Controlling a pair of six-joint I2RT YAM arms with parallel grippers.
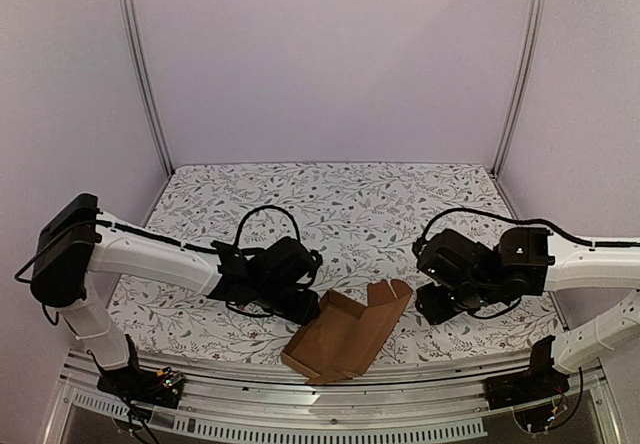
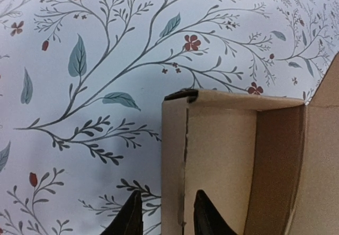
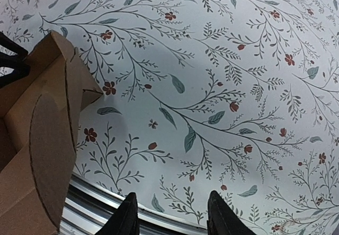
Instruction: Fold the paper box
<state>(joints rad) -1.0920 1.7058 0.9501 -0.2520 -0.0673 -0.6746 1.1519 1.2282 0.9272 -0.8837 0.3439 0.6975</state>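
The half-folded paper box (image 1: 343,342) lies open at the near edge of the bench (image 1: 350,199), between the arms. The left pincer (image 2: 167,214) straddles its left wall, one finger inside the box and one outside. The right pincer (image 3: 172,214) hangs spread just beside the box, only bench between its fingers.

**Floral cloth (image 1: 330,199), metal frame, pale walls**

Spread flat, white, printed with grey-green sprigs and small red flowers. Along the 6 o'clock edge, a ribbed metal rail (image 1: 400,409). At 11 o'clock, one upright post (image 1: 145,74); at 1 o'clock, another (image 1: 520,74). Behind and to both sides, plain lilac-grey walls (image 1: 330,54).
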